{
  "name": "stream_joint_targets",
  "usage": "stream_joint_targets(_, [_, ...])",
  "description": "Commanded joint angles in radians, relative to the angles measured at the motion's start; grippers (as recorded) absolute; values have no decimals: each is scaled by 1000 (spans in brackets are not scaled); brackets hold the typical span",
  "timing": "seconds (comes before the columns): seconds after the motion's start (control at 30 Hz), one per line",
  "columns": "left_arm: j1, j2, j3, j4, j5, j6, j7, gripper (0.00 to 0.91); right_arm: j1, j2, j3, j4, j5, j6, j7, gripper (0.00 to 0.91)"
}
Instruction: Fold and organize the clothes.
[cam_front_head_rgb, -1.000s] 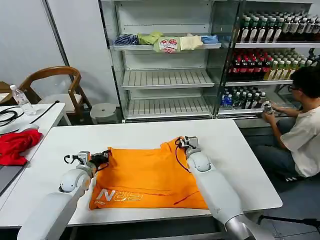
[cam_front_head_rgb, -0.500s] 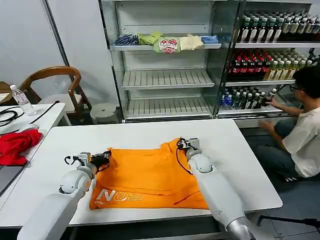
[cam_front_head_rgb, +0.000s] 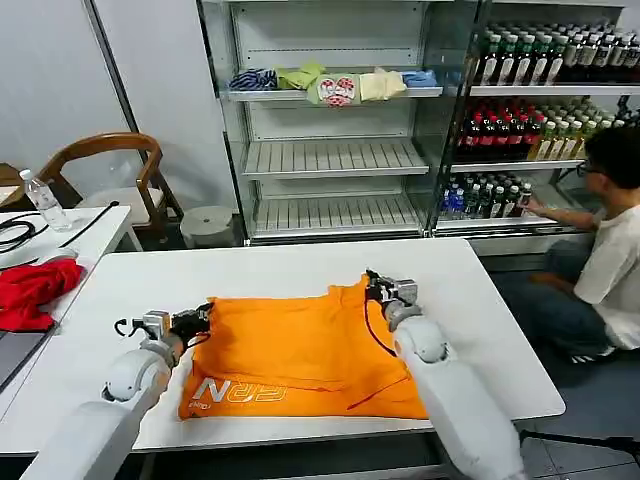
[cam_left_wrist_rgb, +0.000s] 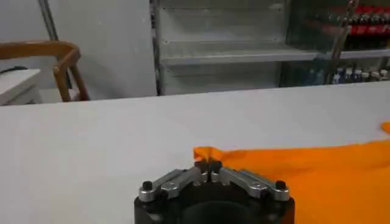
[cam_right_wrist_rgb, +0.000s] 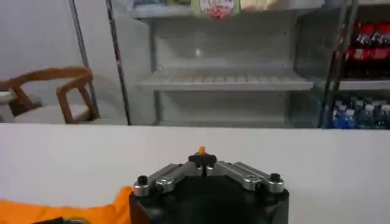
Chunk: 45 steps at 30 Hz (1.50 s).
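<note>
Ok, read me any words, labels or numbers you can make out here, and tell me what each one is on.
Pale lettering on the orange T-shirt, near its front left corner: large characters, too distorted to read with confidence.
Labels on the bottles in the cooler: too small to read.
Print on the folded garment on the shelf: not legible.

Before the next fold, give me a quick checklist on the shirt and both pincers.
1. Left pincer shut on the shirt at its far left corner: ok.
2. Right pincer shut on the far right corner, orange fabric showing between its tips: ok.
3. Both pincers level along the far edge: ok.
4. Shirt flat on the table, lettering at the near left: ok.
5. Bare table beyond the far edge: ok.
6. How firm each grip is: cannot tell.
</note>
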Motion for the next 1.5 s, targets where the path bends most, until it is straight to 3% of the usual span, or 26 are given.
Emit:
stream_joint_targets(0.03, [231,24,-96,-231,1,-4,-36,0,-228,-114,27,310,26,-9,9,0])
stream_joint_targets(0.33, [337,32,-169,-335,-1,-4,-40,0,-372,-168,79,435,30,-19,29,0])
stream_joint_targets(0.7, [370,42,-186,-330,5,-7,-37,0,-417,-190,113,484,25,-30,42,0])
stream_joint_targets(1.2, [451,41,-221,-379,14,0,-38,0,-538,-183,186,609,7,-104,55,0])
stream_joint_targets(1.5, [444,44,-229,-373,12,-1,-36,10,-610,-181,224,634,6,-106,54,0])
